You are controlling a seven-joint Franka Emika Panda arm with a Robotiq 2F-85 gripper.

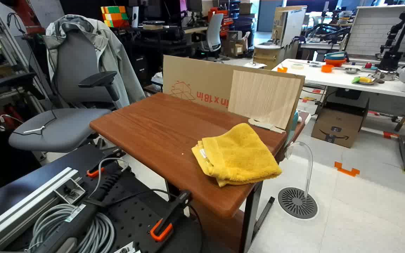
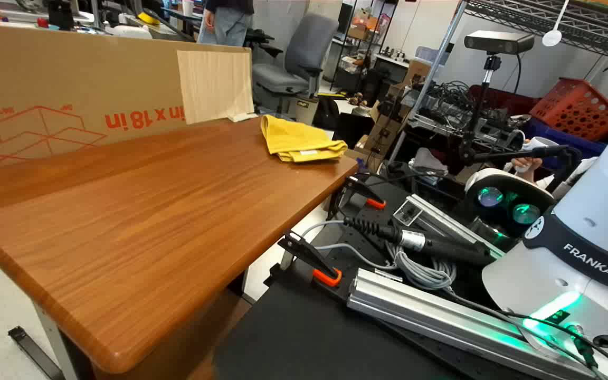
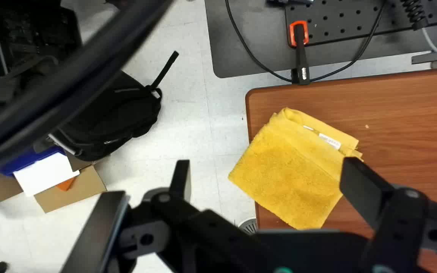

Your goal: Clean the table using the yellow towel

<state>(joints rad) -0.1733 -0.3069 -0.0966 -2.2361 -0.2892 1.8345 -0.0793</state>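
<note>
While the yellow towel (image 1: 237, 156) lies folded on the table (image 1: 160, 123), the hand (image 3: 267, 174) gapes wide, high above it.

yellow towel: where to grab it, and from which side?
Probably the middle, straight down from above: the yellow towel lies folded in layers on the table, and that soft cloth should bunch up in the open pincer as it closes. I'd skip the corner that overhangs the table edge: no tabletop under it.

Pale jacket (image 1: 115, 58) over gray chair (image 1: 71, 79)
</note>
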